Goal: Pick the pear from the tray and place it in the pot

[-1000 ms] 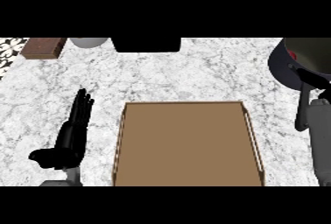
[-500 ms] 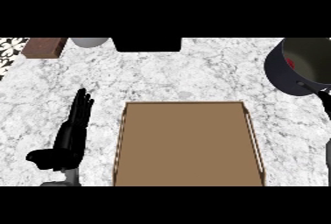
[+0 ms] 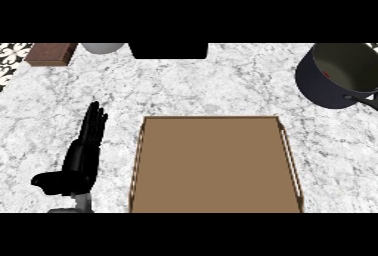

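The brown wooden tray (image 3: 144, 165) lies in the middle of the marble counter, and nothing lies on it. A dark pot (image 3: 325, 92) with a pale inside stands at the back right, its handle toward the right edge. Only a small red bit of the pear shows inside it; the pot's wall hides the rest. My left hand (image 3: 81, 160) rests on the counter just left of the tray, open, with straight fingers pointing away from me. My right hand does not show.
A brown block (image 3: 50, 52) sits at the back left beside a pale round vessel (image 3: 102, 47). A black box (image 3: 168, 50) stands at the back centre. Bare marble lies between the tray and the pot.
My right forearm and hand, over the pot a second ago, have drawn back out past the right edge. The left hand has stayed where it was.
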Available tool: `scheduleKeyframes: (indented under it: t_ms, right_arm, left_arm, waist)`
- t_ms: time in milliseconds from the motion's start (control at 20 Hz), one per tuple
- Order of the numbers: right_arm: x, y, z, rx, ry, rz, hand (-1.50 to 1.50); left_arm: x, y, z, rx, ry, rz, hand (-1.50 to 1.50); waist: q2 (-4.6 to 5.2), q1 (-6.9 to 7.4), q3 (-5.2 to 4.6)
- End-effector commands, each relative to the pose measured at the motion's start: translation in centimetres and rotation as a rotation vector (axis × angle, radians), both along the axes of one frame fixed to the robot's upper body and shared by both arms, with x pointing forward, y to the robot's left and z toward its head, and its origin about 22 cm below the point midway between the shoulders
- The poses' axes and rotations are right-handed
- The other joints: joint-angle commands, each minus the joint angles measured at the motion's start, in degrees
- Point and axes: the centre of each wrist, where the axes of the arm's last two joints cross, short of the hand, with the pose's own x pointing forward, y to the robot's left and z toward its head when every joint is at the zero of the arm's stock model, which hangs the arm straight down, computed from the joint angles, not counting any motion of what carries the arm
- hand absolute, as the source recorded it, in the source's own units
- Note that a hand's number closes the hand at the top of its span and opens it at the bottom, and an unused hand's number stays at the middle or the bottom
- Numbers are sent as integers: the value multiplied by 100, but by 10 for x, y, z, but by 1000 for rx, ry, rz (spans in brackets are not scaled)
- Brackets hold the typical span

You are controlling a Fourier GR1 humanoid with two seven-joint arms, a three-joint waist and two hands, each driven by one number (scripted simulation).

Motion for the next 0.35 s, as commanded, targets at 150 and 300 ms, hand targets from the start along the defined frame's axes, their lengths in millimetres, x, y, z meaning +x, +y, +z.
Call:
scheduleKeyframes:
  t_ms: [150,300]
  right_arm:
    - [-54,-12,4,-27,-85,-116,-150]
    - [-73,-12,-2,-22,-92,-141,-150]
  left_arm:
    - [2,-3,-5,-15,-2,9,0]
    - [2,5,-7,-3,3,19,0]
  waist:
    - [-2,-19,1]
    - [0,-14,1]
